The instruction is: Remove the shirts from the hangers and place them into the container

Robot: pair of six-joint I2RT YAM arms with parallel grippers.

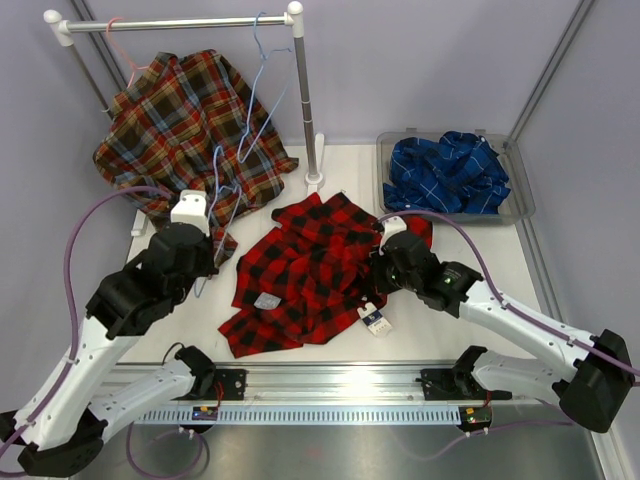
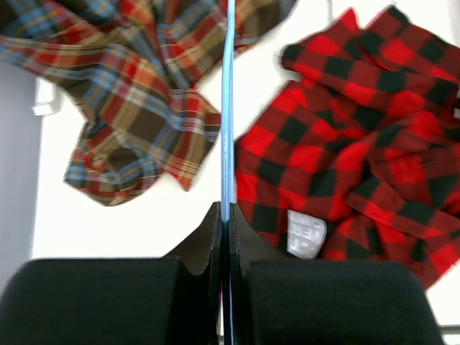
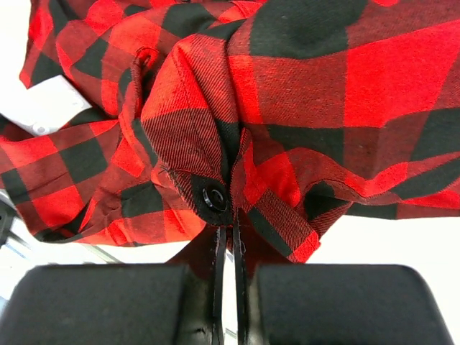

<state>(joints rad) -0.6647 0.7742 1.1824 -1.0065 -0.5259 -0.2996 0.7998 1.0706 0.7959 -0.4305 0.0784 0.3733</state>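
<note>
**Only a small fold is held: the red shirt could slip or trail**

The right pincer [image 3: 226, 233] is clamped narrow on a thin fold of the red shirt [image 1: 300, 280], right at a dark snap [image 3: 213, 198]. Almost all of the cloth spreads away from its fingers and lies loose on the tabletop [image 1: 470, 250], on the near side of the rack post [image 1: 305, 100].

Such a small bite at the edge may pull free once the shirt's full weight hangs from it. Sleeves dragging behind could also end up draped over the rim of the container [image 1: 520, 215], which stands to the right of the post with the blue shirt [image 1: 445, 175] already inside.

The left pincer [image 2: 224, 212] is closed tight on a light blue hanger [image 2: 228, 108]. The wire runs straight out from between its fingers, to the post's near left. The brown shirt [image 1: 190, 130] sags close beside that wire, so the hanger could snag its hem. Whether the wire is fully clear of the red shirt is not plain.
</note>
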